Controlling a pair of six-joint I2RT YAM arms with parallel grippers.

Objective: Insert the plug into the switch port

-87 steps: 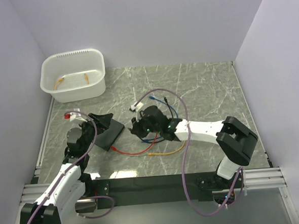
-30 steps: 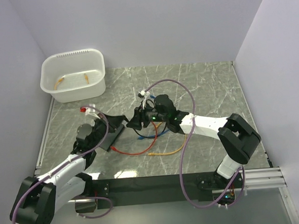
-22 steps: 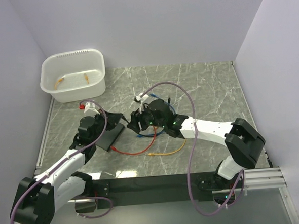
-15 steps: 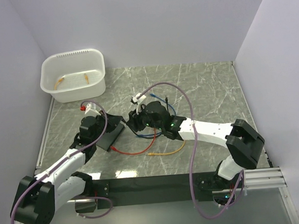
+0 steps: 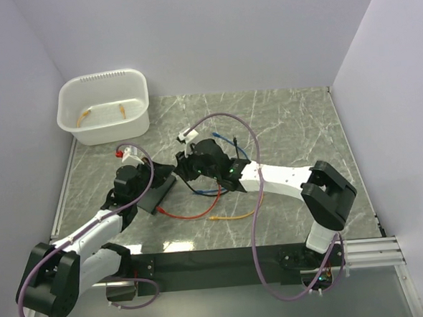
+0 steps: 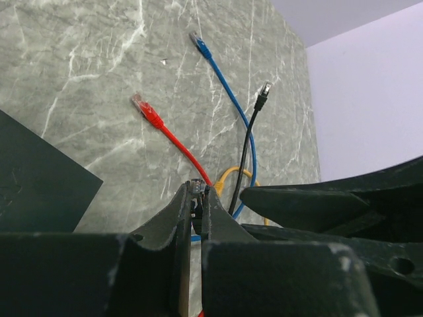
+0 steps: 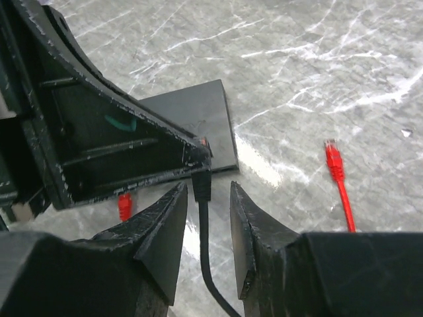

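My left gripper (image 6: 196,191) is shut on a black cable's plug (image 6: 195,186), whose clear tip sticks out past the fingertips. In the top view the left gripper (image 5: 165,170) hangs over the far right corner of the switch (image 5: 155,196), a flat black box. The right gripper (image 5: 185,169) meets it tip to tip. In the right wrist view the plug (image 7: 201,187) hangs from the left fingers, above the near edge of the switch (image 7: 201,112). My right gripper (image 7: 207,186) is open, one jaw on each side of the plug's boot with a gap on both sides.
Loose cables lie right of the switch: a red one (image 5: 190,214), a yellow one (image 5: 236,215) and a blue one (image 5: 228,139). A white tub (image 5: 103,77) with orange cables inside stands at the back left. Walls close in the left, back and right.
My right gripper has moved left up to the left gripper's tips, and its jaws have widened around the black plug. The left gripper stays shut on the plug.
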